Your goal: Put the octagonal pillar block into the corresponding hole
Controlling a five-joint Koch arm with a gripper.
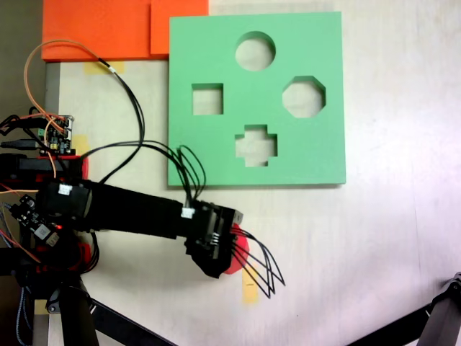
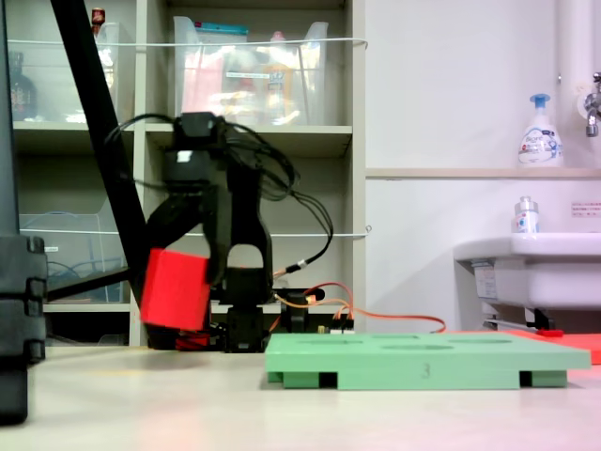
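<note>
Even indoor light, faint shadows, both fixed views slightly soft.

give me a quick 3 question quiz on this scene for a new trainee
1. True or false: the red block is resting flat on the table.
2. How many cutouts does the green board have? A) three B) four C) five
3. In the top-down fixed view, which cutout lies nearest the board's right edge?

Key:
1. False. In the side-on fixed view it hangs above the table, carried at the gripper.
2. B: a round, a square, a cross-shaped and an eight-sided one.
3. The eight-sided hole.
</note>
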